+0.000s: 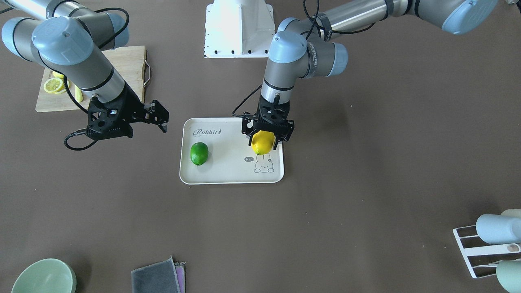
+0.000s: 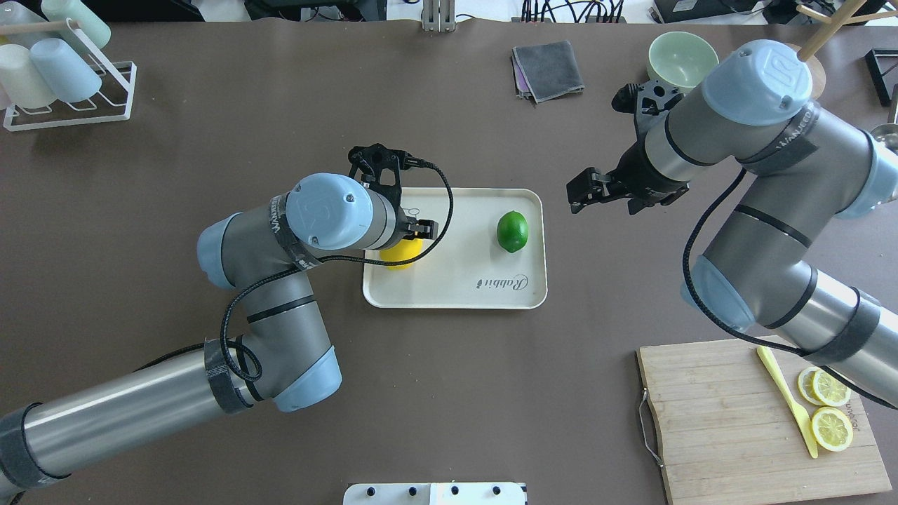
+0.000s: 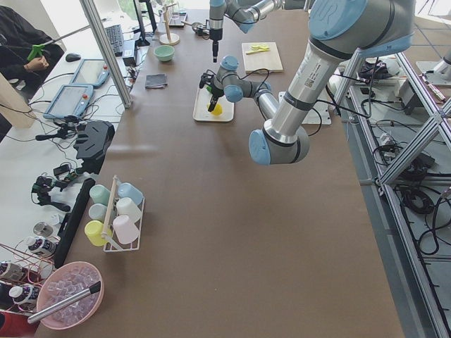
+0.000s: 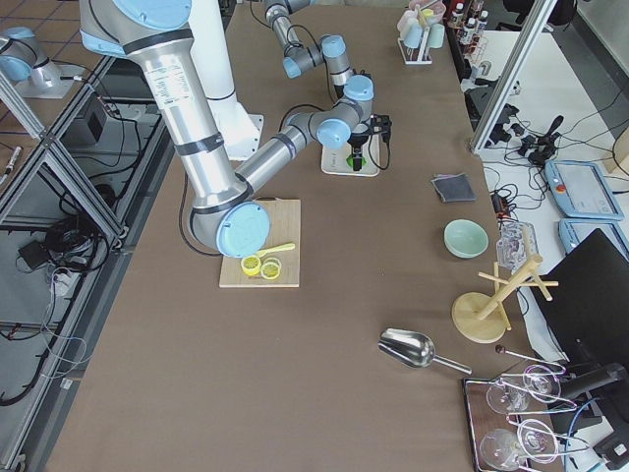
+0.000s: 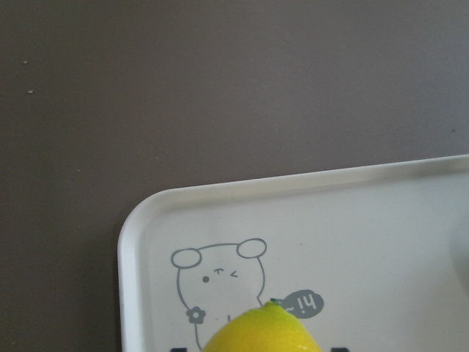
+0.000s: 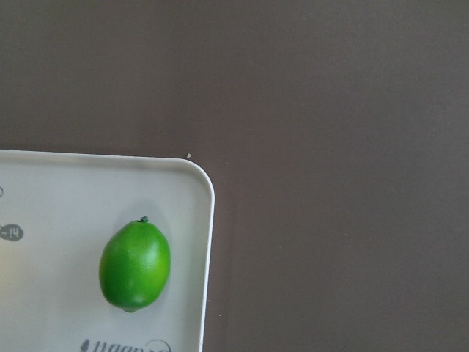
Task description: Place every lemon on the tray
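Observation:
The cream tray (image 1: 232, 162) with "Rabbit" script lies mid-table; it also shows in the overhead view (image 2: 456, 280). The green lemon (image 1: 199, 153) lies on it near one end, free of both grippers, and shows in the right wrist view (image 6: 135, 265). My left gripper (image 1: 265, 138) is opening around the yellow lemon (image 1: 262, 142) over the tray's bunny-drawing end. The lemon's tip shows in the left wrist view (image 5: 264, 334). I cannot tell whether it touches the tray. My right gripper (image 1: 163, 118) is open and empty, hovering off the tray beside its green-lemon end.
A wooden cutting board (image 2: 722, 421) with lemon slices (image 2: 831, 428) and a yellow knife (image 2: 786, 400) lies near the right arm's base. A green bowl (image 2: 680, 56), a grey cloth (image 2: 547, 66) and a cup rack (image 2: 63, 77) stand along the far edge.

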Robot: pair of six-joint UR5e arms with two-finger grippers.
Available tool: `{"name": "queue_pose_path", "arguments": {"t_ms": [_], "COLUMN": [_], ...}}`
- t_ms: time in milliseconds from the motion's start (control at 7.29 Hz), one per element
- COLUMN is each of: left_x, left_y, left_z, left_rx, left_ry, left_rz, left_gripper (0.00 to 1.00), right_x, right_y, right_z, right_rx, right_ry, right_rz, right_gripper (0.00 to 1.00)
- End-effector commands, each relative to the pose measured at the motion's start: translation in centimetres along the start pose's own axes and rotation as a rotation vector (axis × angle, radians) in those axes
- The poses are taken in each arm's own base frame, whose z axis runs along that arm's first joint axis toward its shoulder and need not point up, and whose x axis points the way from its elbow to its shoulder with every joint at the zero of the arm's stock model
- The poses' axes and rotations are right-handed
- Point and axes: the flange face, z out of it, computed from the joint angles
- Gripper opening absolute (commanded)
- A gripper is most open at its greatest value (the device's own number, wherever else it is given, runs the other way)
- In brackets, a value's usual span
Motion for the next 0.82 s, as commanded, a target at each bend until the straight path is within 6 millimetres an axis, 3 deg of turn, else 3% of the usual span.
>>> {"name": "queue_pose_path", "arguments": {"t_ms": [0, 137, 274, 411, 548, 685], "left_x": [0.3, -0.5, -3.6, -9.5, -13.2, -19.4], "left_y": [-0.5, -2.5, -5.4, -7.0, -9.1, -10.2], "left_z": [-0.7, -2.8, -5.8, -7.0, -10.1, -11.7], "left_rx": [0.034, 0.069, 0.118, 0.111, 0.158, 0.187], "left_ry": [0.023, 0.037, 0.038, 0.014, 0.003, -0.064], "left_rz": [-0.017, -0.027, -0.054, -0.058, -0.032, 0.047], "left_gripper": [0.98, 0.98, 0.98, 0.98, 0.98, 0.98], "right_x": [5.9, 9.3, 12.6, 15.0, 17.7, 20.9], "right_y": [1.7, 2.2, 2.5, 2.9, 4.1, 2.6], "right_z": [-1.9, -2.2, -3.3, -5.1, -5.4, -6.6], "right_rx": [0.009, 0.021, 0.028, 0.054, 0.035, 0.053], "right_ry": [0.037, 0.073, 0.094, 0.112, 0.135, 0.163], "right_rz": [-0.095, -0.072, -0.034, -0.013, 0.024, 0.019], "right_gripper": [1.00, 1.00, 1.00, 1.00, 1.00, 1.00]}}
